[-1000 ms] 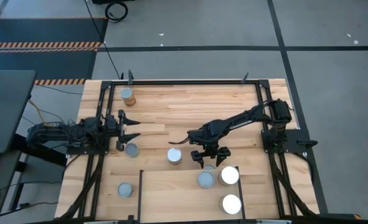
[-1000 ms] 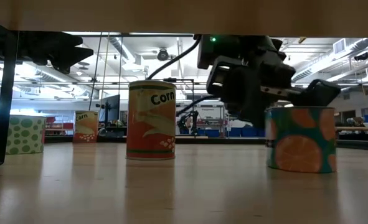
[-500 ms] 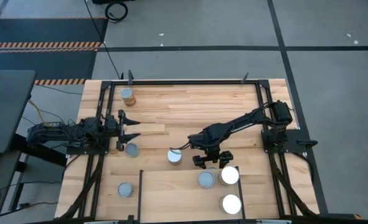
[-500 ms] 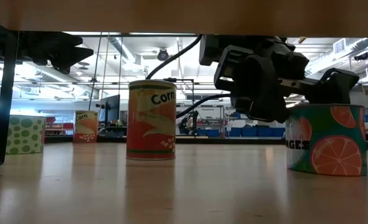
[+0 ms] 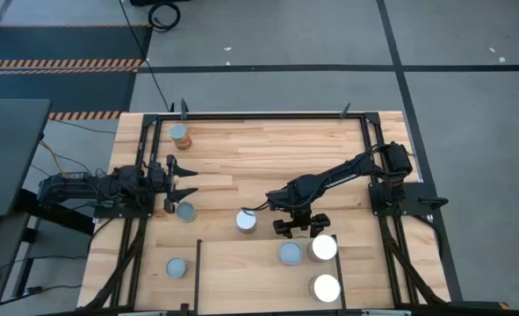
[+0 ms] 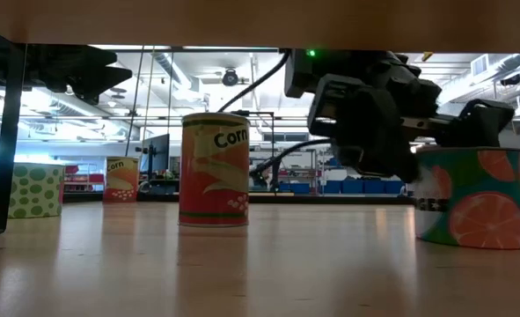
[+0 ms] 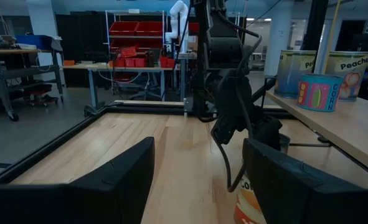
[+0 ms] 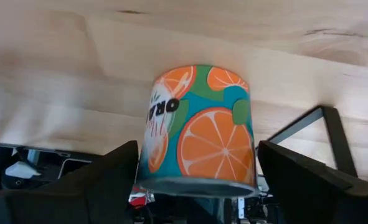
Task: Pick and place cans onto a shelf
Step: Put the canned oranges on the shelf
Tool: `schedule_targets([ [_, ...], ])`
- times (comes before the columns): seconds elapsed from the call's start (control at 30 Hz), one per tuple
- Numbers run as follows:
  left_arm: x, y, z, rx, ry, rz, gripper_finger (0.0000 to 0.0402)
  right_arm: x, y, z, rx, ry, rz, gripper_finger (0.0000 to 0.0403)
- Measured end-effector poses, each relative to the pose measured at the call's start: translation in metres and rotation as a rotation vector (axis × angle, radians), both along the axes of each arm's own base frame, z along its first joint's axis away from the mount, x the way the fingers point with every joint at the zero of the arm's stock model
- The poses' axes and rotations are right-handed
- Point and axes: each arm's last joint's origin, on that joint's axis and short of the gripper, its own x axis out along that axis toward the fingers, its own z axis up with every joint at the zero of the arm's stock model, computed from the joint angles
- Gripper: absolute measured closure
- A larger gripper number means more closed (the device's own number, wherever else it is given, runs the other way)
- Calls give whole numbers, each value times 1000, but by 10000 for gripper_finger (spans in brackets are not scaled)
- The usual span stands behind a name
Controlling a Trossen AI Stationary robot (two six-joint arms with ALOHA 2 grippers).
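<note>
Orange-printed teal tin can (image 8: 199, 127) with a grey-blue top stands upright on the table behind the light-wood shelf (image 5: 241, 272), close to its black rail; its long axis is vertical and it sits squarely between the fingers of the right claw (image 5: 298, 226), which stands open around it without visibly pressing its sides. The right arm is by far the nearer; the left claw (image 5: 178, 183) waits open at the surface's (image 5: 268, 149) left edge. Compared with a second ago, the right claw has slid away from the corn-labelled can (image 6: 213, 169) and narrowed slightly.
</note>
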Motion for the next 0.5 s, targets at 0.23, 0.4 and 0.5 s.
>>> schedule_targets([
  [0.23, 0, 0, 0, 0, 0, 0, 152, -1, 0, -7, 8, -16, -25, 105],
  [0.4, 0, 0, 0, 0, 1, 0, 152, 0, -3, -7, 6, -23, -30, 116],
  [0.5, 0, 0, 0, 0, 1, 0, 152, 1, -7, -7, 4, -32, -37, 116],
])
